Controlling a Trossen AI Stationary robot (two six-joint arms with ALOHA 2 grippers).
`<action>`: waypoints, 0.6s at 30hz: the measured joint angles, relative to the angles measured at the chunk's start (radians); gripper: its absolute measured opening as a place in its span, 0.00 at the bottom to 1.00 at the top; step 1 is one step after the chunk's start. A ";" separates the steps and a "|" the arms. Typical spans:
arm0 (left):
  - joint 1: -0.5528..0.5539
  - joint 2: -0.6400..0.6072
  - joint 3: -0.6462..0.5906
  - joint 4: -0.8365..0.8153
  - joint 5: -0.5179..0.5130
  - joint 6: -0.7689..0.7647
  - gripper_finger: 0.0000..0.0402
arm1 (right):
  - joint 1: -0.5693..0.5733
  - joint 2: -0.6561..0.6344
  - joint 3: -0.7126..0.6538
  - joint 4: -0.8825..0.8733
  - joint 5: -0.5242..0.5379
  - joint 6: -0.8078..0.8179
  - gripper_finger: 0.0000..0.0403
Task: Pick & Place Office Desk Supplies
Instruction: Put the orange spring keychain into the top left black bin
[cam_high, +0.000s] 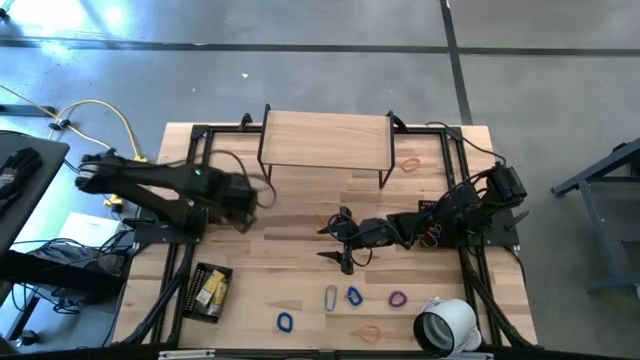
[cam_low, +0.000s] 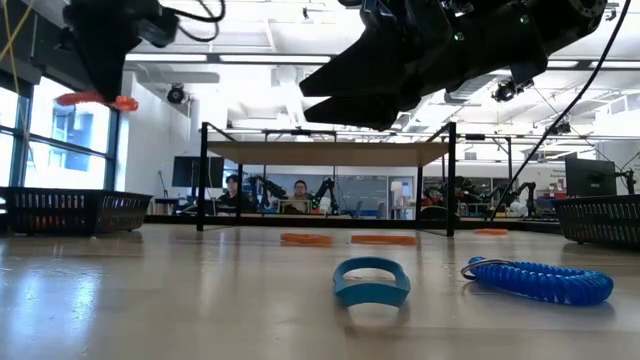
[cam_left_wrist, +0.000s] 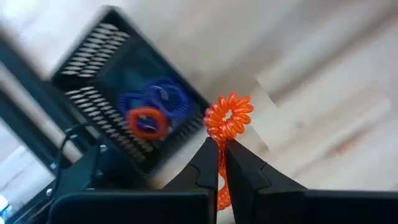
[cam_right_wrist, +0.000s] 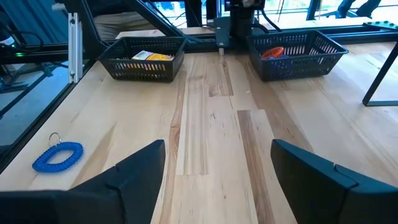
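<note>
My left gripper (cam_left_wrist: 221, 146) is shut on an orange-red coiled loop (cam_left_wrist: 229, 115), high above the table's left side (cam_low: 100, 95). Below it stands a black mesh basket (cam_left_wrist: 93, 53) holding blue coils (cam_left_wrist: 163, 99) and an orange-red one (cam_left_wrist: 147, 121). My right gripper (cam_right_wrist: 217, 168) hangs open over the table's middle (cam_high: 338, 243), with nothing between its fingers. Near the front edge lie a silver clip (cam_high: 331, 297), blue loops (cam_high: 354, 295) (cam_high: 285, 321), a purple loop (cam_high: 397, 298) and an orange band (cam_high: 368, 332). My left gripper pinches the orange-red coil between its two fingertips, at one side of the loop (cam_left_wrist: 219, 138). The fingers point steeply down. Most of the loop sticks out past the tips. The coil is lifted clear of the table, lying roughly level under the fingers in the low view (cam_low: 95, 100).
A second mesh basket (cam_high: 210, 290) with yellow packets stands front left. A wooden shelf on black legs (cam_high: 325, 140) spans the far middle, with an orange band (cam_high: 410, 163) beside it. A large white container sits front right.
</note>
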 joint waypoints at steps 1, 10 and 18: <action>0.029 -0.024 -0.011 -0.004 -0.012 -0.013 0.02 | 0.000 0.000 0.000 0.000 0.000 0.000 0.70; 0.350 -0.159 -0.217 0.057 0.028 -0.030 0.02 | 0.000 0.000 0.000 0.000 0.000 0.000 0.70; 0.522 -0.159 -0.363 0.283 0.145 0.122 0.02 | 0.000 0.000 0.000 0.000 0.000 -0.003 0.70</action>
